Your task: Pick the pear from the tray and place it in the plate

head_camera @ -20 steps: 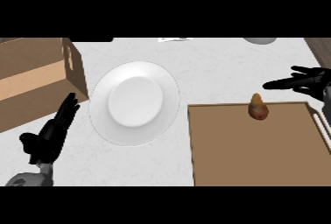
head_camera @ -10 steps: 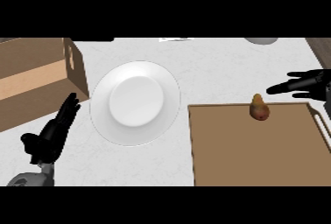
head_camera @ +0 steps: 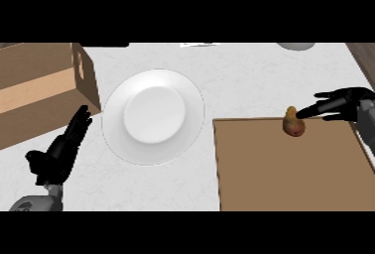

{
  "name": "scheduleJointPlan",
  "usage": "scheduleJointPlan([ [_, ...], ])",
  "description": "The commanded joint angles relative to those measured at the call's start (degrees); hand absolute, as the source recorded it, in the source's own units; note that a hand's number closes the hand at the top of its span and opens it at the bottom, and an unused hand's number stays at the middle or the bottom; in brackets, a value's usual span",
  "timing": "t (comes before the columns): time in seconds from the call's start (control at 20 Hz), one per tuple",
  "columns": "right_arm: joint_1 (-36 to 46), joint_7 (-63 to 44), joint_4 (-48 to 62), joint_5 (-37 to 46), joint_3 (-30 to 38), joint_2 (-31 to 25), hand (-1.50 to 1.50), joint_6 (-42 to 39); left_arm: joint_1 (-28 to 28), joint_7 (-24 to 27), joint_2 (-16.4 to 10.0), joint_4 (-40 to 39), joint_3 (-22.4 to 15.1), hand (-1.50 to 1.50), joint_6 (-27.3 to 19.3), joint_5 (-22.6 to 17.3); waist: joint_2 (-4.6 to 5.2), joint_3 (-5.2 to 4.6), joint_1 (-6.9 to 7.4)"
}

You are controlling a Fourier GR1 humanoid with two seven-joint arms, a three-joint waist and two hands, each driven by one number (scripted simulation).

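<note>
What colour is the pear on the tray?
The pear is golden-brown with a reddish patch near its lower end; the head view shows it.

white plate (head_camera: 152,116), brown tray (head_camera: 293,168), yellow-brown pear (head_camera: 293,122), black hands

A brown cardboard box (head_camera: 36,84) is sitting at the left edge of a white, marbled desk (head_camera: 249,84). A grey rounded object (head_camera: 295,46) is peeking in at the top edge, right of a small pale sheet (head_camera: 199,44).
</note>
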State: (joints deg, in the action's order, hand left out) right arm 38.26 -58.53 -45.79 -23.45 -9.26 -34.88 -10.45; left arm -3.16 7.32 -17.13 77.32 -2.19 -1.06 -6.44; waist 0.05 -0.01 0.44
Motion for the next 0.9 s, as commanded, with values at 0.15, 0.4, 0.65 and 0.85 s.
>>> scheduleJointPlan([
  [0.15, 5.6, -0.7, 9.5, 4.1, 0.3, 4.5, -1.50, -2.7, 1.0, 0.1, 2.2, 0.5, -0.4, 0.00, -0.9, 2.1, 0.16, 0.03, 0.66],
  [0.4, 0.8, 1.9, 8.8, 6.4, -1.4, 5.7, -1.50, -3.1, 3.0, -1.1, -0.9, 3.6, 2.1, 0.00, 2.8, -0.2, 0.03, 0.04, 0.48],
  [0.65, -0.3, 2.3, 7.3, 5.6, 0.5, 6.3, -1.50, -3.9, -0.9, -1.3, 1.0, -0.1, 2.2, 0.00, 1.2, 1.5, 0.01, 0.01, -0.15],
  [0.85, -1.0, 6.9, 6.8, 5.5, 0.7, 8.5, 1.50, -5.0, 0.7, -1.1, 2.6, 1.1, 0.8, 0.00, 0.2, 2.6, 0.03, 0.03, 0.06],
])
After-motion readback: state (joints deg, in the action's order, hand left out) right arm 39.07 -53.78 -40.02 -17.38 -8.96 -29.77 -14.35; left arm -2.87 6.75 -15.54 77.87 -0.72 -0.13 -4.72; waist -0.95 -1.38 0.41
